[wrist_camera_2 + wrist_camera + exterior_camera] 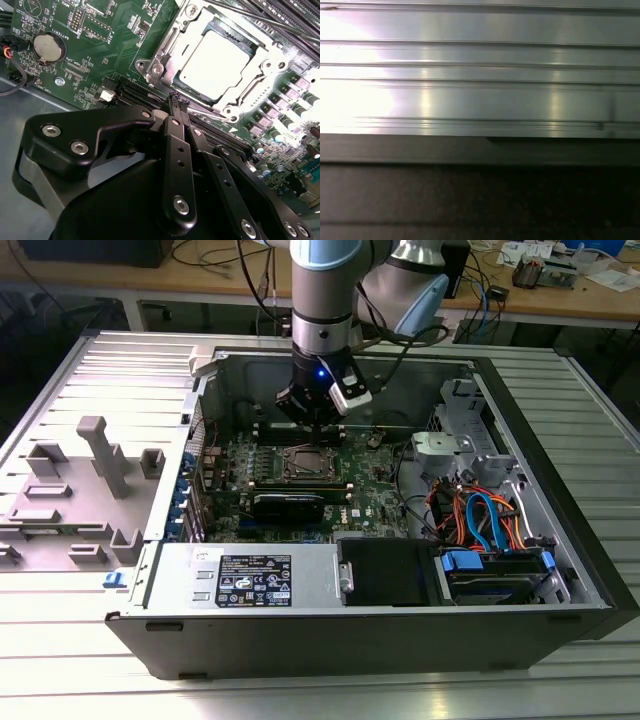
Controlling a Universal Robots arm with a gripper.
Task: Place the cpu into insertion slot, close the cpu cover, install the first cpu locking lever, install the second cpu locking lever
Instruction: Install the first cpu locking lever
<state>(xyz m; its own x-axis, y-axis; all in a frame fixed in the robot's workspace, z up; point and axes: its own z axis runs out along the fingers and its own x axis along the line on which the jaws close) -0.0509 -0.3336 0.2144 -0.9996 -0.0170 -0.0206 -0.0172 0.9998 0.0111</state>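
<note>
Black linkage gripper (177, 102) nearest lens in second wrist view: fingertips together, nothing seen between them, hovering over long black memory slots (145, 92) just beside socket.

Open grey computer case (400, 640) spans exterior view. Green motherboard (375, 480) sits centre frame.

Dark-rimmed square insertion slot (286, 466) holds silver-grey square cpu (215, 62). Dark silver cpu cover frame (165, 52) lies down around it.

Likely risk: closed tips descend off-line, then catch cover edge or scrape slots.

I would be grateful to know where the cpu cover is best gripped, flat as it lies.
Likely the cover's edge nearest the fingers, pinched from above: it lies flat round the cpu, so only its thin outer rim is free.
</note>
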